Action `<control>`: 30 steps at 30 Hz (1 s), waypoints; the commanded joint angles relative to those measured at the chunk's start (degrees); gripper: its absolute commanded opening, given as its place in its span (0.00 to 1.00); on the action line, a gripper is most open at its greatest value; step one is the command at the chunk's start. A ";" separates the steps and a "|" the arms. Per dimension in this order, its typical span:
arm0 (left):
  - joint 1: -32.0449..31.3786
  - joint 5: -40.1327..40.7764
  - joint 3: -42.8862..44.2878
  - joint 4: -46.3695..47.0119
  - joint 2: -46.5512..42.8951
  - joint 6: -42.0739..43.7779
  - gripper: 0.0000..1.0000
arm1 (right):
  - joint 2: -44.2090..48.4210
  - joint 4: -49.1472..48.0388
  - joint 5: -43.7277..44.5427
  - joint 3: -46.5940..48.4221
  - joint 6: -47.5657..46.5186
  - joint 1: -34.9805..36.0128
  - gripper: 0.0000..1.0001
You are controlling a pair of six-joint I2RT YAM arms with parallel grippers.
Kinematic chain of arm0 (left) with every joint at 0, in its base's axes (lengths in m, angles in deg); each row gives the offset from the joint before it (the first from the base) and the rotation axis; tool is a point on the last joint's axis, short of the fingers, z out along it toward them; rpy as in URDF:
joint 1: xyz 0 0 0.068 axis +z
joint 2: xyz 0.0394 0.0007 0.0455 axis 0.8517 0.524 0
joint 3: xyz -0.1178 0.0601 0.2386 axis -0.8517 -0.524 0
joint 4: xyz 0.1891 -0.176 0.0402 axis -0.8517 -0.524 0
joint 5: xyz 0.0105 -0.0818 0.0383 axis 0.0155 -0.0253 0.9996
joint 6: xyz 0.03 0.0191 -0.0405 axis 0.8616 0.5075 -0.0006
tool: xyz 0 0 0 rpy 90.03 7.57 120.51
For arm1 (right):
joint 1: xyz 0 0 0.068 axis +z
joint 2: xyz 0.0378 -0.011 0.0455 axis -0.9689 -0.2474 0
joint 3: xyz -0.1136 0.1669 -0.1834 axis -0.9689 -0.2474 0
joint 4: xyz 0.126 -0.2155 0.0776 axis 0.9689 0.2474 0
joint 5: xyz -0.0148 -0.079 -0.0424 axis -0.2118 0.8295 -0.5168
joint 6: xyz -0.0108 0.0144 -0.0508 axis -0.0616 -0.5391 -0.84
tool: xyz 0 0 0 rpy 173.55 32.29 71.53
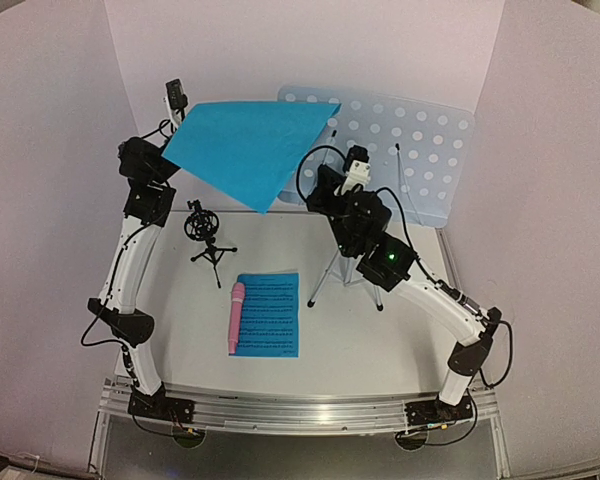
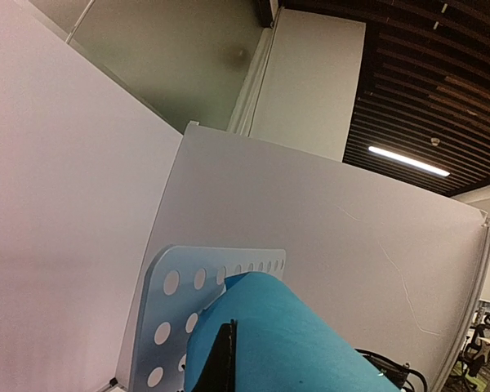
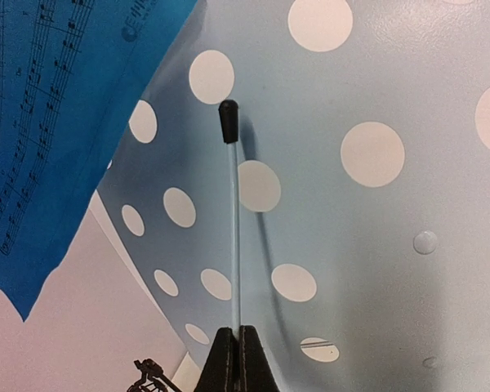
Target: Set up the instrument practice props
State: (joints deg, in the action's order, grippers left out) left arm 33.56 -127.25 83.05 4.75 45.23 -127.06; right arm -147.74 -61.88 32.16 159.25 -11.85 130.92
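Observation:
My left gripper (image 1: 176, 128) is shut on the left corner of a bright blue music sheet (image 1: 248, 148) and holds it up in the air in front of the pale blue perforated music stand (image 1: 420, 150). In the left wrist view the sheet (image 2: 294, 335) curves over the shut gripper (image 2: 228, 328), with the stand (image 2: 167, 314) behind. My right gripper (image 3: 238, 331) is shut on the stand's thin page-holder wire (image 3: 234, 237), also visible from above (image 1: 332, 168). A second music sheet (image 1: 272, 315) lies flat on the table with the pink microphone (image 1: 236, 317) on its left edge. The small black tripod mic holder (image 1: 206, 232) stands empty behind them.
The stand's silver tripod legs (image 1: 328, 275) spread out under my right arm. White walls (image 1: 40, 200) enclose the table on three sides. A second page-holder wire (image 1: 408, 180) lies against the stand's plate to the right.

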 commanded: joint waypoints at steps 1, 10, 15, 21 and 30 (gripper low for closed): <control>-0.60 1.60 0.84 1.75 0.62 1.95 0.00 | 1.42 1.82 -4.22 -0.82 -0.74 0.13 0.00; -1.78 -0.32 -1.13 -1.18 1.35 3.34 0.00 | 2.05 0.02 -7.65 -1.44 -1.87 0.16 0.00; -1.92 0.03 -4.27 -2.60 0.80 3.27 0.00 | 2.51 -0.51 -8.06 -2.27 -1.19 0.13 0.00; -2.35 -1.09 -3.52 -5.23 1.79 4.37 0.00 | 2.73 -0.62 -8.61 -2.37 -0.54 0.14 0.00; -2.83 -7.19 3.28 -31.96 2.04 20.98 0.00 | 3.72 -0.64 -5.28 -2.91 -0.44 0.13 0.00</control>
State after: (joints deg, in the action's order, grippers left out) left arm 31.21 -131.15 82.42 -13.62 48.17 -116.48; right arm -146.18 -62.81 27.66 157.12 -12.51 130.29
